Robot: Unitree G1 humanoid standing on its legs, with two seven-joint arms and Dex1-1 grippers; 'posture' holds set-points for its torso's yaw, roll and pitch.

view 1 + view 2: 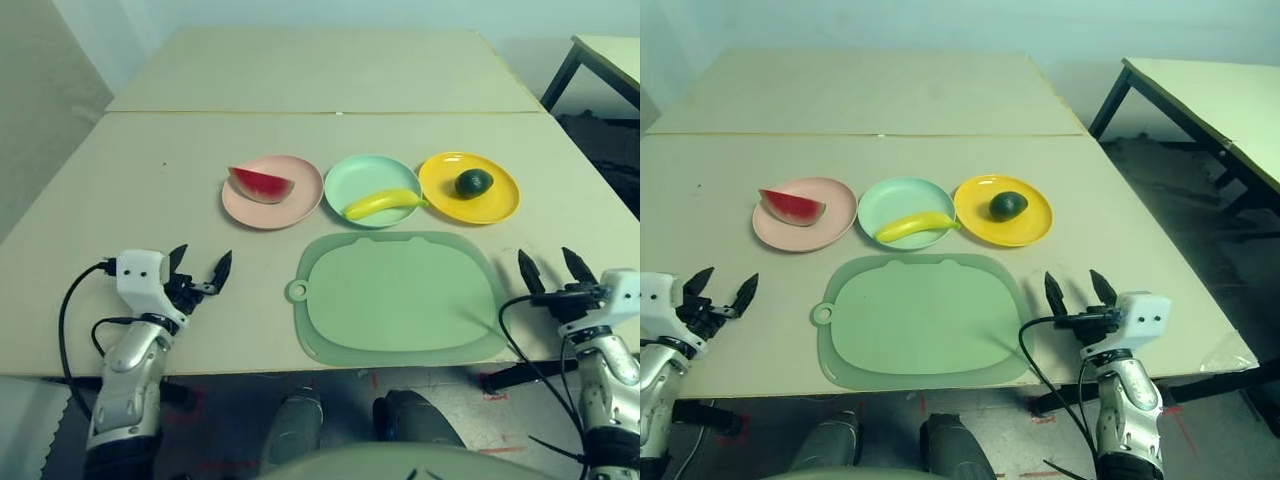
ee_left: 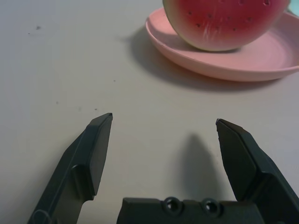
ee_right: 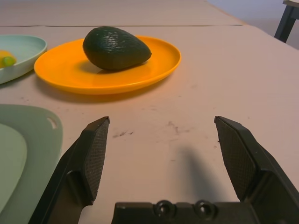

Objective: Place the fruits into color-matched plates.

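Three plates are seen in a row across the middle of the worktop (image 1: 120, 180): the watermelon wedge (image 1: 261, 184) on the pink plate (image 1: 272, 191), the banana (image 1: 382, 203) on the mint plate (image 1: 372, 189) with one end over its rim, the avocado (image 1: 474, 182) on the yellow plate (image 1: 469, 187). A green mat (image 1: 400, 297) lies toward the near edge. The left gripper (image 1: 200, 268) and right gripper (image 1: 549, 267) are held wide apart, empty, near the near corners; the wedge is cut off in the left wrist view.

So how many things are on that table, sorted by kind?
Fruits: 3, a watermelon wedge, a banana and an avocado
Plates: 3, the pink plate, the mint green plate and the yellow plate
Mats: 1, the large green mat
Total: 7
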